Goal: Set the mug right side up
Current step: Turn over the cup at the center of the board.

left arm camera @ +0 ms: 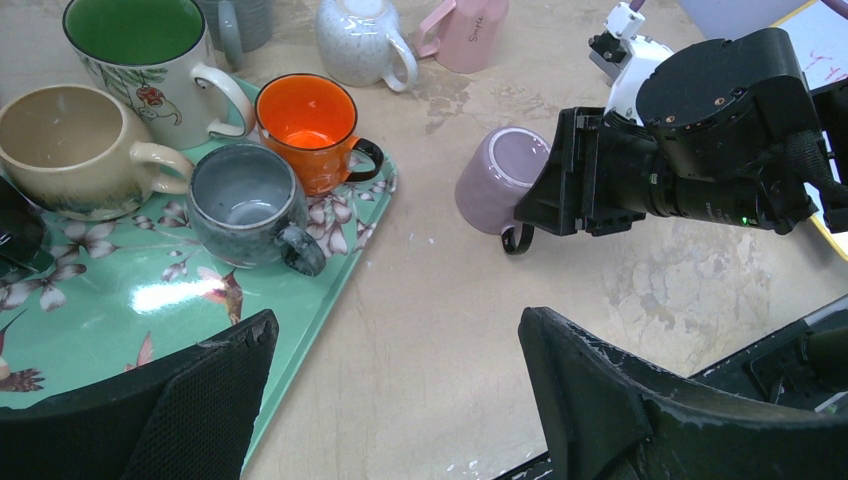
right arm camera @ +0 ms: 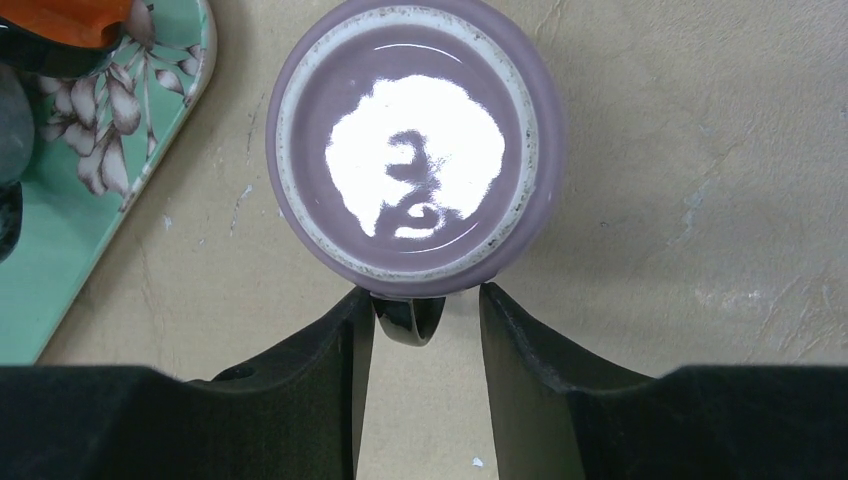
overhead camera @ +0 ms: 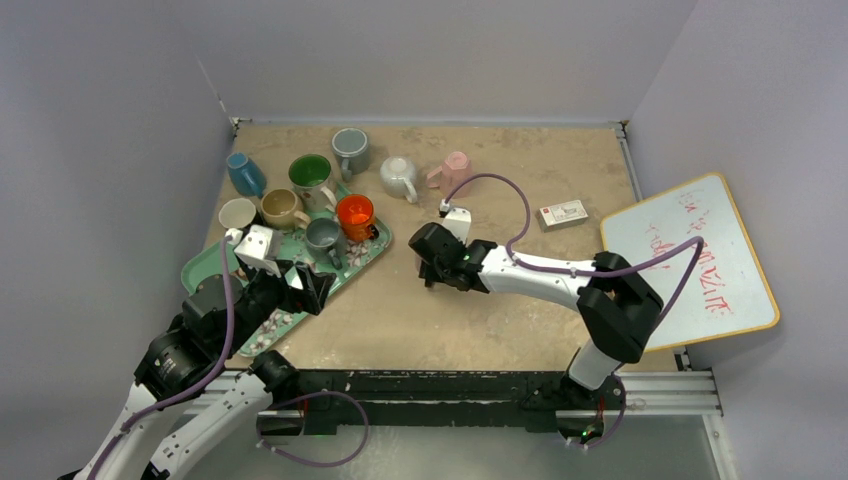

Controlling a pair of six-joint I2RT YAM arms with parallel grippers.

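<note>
The right end effector [right arm camera: 424,300] sits half-closed astride the dark handle [right arm camera: 408,322] of the upside-down glossy lilac mug [right arm camera: 415,150], grip uncertain.

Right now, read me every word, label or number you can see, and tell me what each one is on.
Nothing can be read for certain.
pink mug: dark handwriting on its side, too small to read.
whiteboard: red handwriting, too blurred to read.
small box: red and white print, too small to read.
</note>
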